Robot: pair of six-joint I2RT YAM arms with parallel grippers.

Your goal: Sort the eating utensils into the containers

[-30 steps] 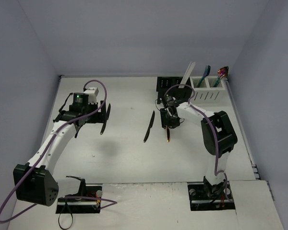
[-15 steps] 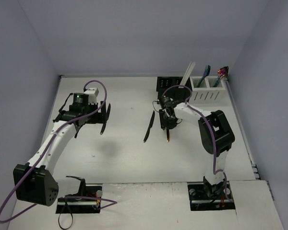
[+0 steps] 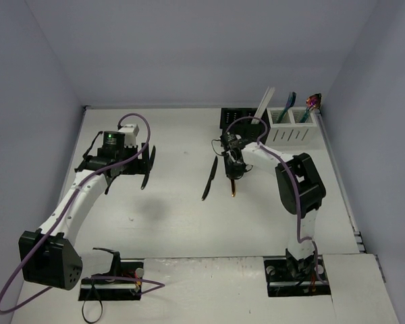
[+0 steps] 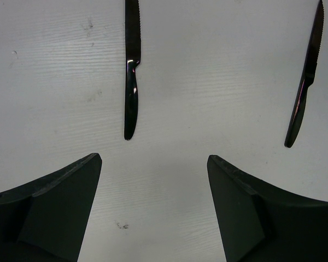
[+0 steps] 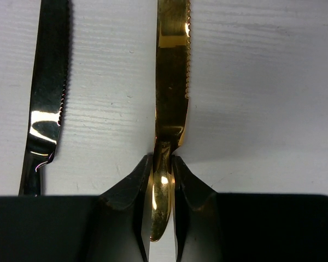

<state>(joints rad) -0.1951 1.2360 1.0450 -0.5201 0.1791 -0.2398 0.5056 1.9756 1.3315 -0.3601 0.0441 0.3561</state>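
My right gripper (image 5: 163, 158) is shut on the handle of a gold knife (image 5: 172, 82), whose serrated blade points away from me, low over the table. A black knife (image 5: 44, 98) lies just left of it. From above, the right gripper (image 3: 233, 174) and gold knife (image 3: 234, 187) are at table centre, with the black knife (image 3: 209, 177) beside them. My left gripper (image 4: 153, 158) is wide open and empty above the table. Two black knives (image 4: 131, 82) (image 4: 305, 82) lie ahead of it. The black caddy (image 3: 233, 118) and white caddy (image 3: 291, 127) stand at the back.
The black caddy holds white chopsticks (image 3: 265, 101); the white caddy holds blue utensils (image 3: 290, 101) and an iridescent one (image 3: 314, 101). Grey walls close in the table on the left, back and right. The left gripper (image 3: 127, 177) hovers at the left of the table.
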